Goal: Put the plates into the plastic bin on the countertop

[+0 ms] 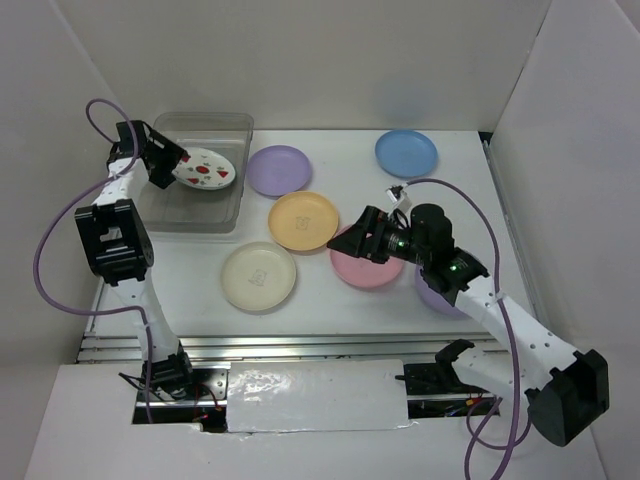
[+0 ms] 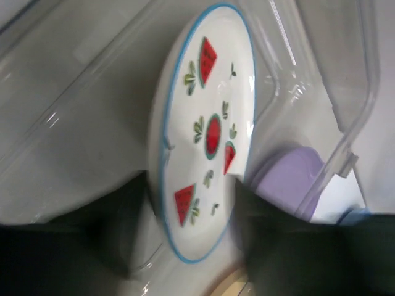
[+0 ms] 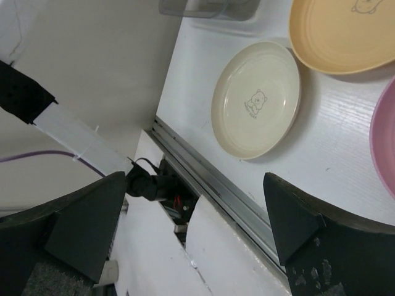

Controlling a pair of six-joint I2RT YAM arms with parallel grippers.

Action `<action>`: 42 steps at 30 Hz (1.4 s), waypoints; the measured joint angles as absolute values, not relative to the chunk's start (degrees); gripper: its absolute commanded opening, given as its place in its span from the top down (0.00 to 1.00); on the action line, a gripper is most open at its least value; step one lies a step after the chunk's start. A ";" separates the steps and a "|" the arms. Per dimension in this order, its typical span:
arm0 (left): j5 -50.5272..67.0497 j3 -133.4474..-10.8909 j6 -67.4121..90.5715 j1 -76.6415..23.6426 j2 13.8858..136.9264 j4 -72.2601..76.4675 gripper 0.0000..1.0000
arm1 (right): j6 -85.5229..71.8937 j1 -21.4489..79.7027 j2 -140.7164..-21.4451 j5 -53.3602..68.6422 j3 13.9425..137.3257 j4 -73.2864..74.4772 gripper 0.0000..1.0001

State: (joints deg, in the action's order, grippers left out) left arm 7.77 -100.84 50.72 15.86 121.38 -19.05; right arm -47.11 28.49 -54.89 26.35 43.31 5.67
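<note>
While our left gripper [image 1: 172, 160] opens around the fruit-print plate's rim, the plate tilted just ahead of the fingers [image 2: 92, 246] within the walls of the plastic bin [image 1: 200, 125], our right gripper [image 1: 365, 235] hangs with jaws spread wide at the edge of the pink plate [image 1: 365, 270]; the cream plate [image 3: 256, 98] lies on the countertop [image 1: 330, 320] ahead of it.
</note>
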 measured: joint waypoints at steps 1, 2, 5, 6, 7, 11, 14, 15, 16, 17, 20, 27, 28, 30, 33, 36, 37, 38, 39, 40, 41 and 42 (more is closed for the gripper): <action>7.75 -101.43 50.46 15.49 121.38 -19.07 0.01 | -46.98 29.10 -55.46 26.37 43.33 5.23 0.00; 7.79 -102.13 50.48 15.18 121.36 -19.03 0.01 | -46.87 29.69 -56.12 26.37 43.33 4.95 0.00; 7.42 -103.37 50.96 14.59 121.19 -20.38 0.01 | -46.57 31.99 -58.08 25.21 43.42 4.67 0.00; 7.22 -103.83 50.94 14.37 120.99 -21.74 0.01 | -46.19 33.58 -59.13 24.08 43.81 5.08 0.00; 6.57 -104.38 50.92 14.17 120.68 -23.44 0.01 | -45.91 35.11 -60.20 22.83 44.47 5.69 0.00; 2.42 -111.02 51.40 13.45 119.90 -35.07 0.01 | -44.73 42.59 -69.34 13.74 51.83 9.76 0.00; 0.64 -115.87 51.40 13.56 118.26 -39.92 0.01 | -45.17 46.19 -76.90 7.62 55.61 10.50 0.00; 0.47 -116.40 51.40 13.82 117.36 -40.88 0.01 | -45.45 47.00 -78.96 6.07 55.72 10.52 0.00; 0.67 -116.60 51.35 14.15 116.42 -41.87 0.01 | -45.93 47.59 -80.68 4.80 55.70 11.00 0.00; 1.02 -116.62 51.31 14.57 115.66 -42.98 0.01 | -46.35 48.16 -82.06 3.68 55.70 11.53 0.00; 1.54 -113.38 50.68 15.66 112.84 -44.56 0.01 | -48.14 50.09 -86.04 -0.86 56.07 12.75 0.00; 0.82 -91.64 43.35 14.94 89.58 -45.10 0.01 | -51.66 53.60 -98.59 -6.11 61.87 14.15 0.07; 0.82 -88.68 42.09 14.50 84.66 -45.01 0.01 | -52.12 53.69 -99.94 -6.39 62.15 14.24 0.14; 0.56 -82.78 40.10 13.98 73.76 -44.01 0.01 | -52.97 53.69 -102.76 -6.92 63.16 14.66 0.26; -0.21 -76.34 37.08 14.06 60.95 -44.14 0.01 | -53.93 53.58 -106.34 -7.29 64.77 14.90 0.56; -0.32 -72.95 34.39 14.13 54.19 -45.21 0.01 | -54.57 53.49 -107.00 -7.35 65.30 14.76 0.84; -0.32 -72.10 33.52 14.11 53.43 -45.54 0.01 | -54.87 53.49 -107.04 -7.33 65.30 14.66 0.99; -0.32 -71.26 32.95 14.11 53.19 -45.80 0.01 | -55.31 53.49 -107.04 -7.27 65.30 14.52 1.00; -0.32 -70.28 32.27 14.13 52.93 -45.89 0.01 | -56.01 53.49 -107.02 -7.29 65.30 14.15 1.00; -0.27 -69.14 31.48 14.11 52.80 -46.46 0.01 | -55.83 53.52 -106.96 -6.72 65.30 13.96 1.00; 0.05 -67.92 30.98 14.13 52.88 -46.65 0.01 | -56.14 53.84 -106.91 -6.98 65.21 13.98 1.00; 0.51 -66.67 30.06 14.13 52.82 -47.11 0.01 | -56.27 54.15 -106.63 -7.16 65.06 14.15 1.00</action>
State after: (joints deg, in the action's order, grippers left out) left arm 0.51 -66.67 30.06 14.13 52.82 -47.11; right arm -56.27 54.15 -106.63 -7.16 65.06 14.15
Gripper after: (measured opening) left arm 0.993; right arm 0.029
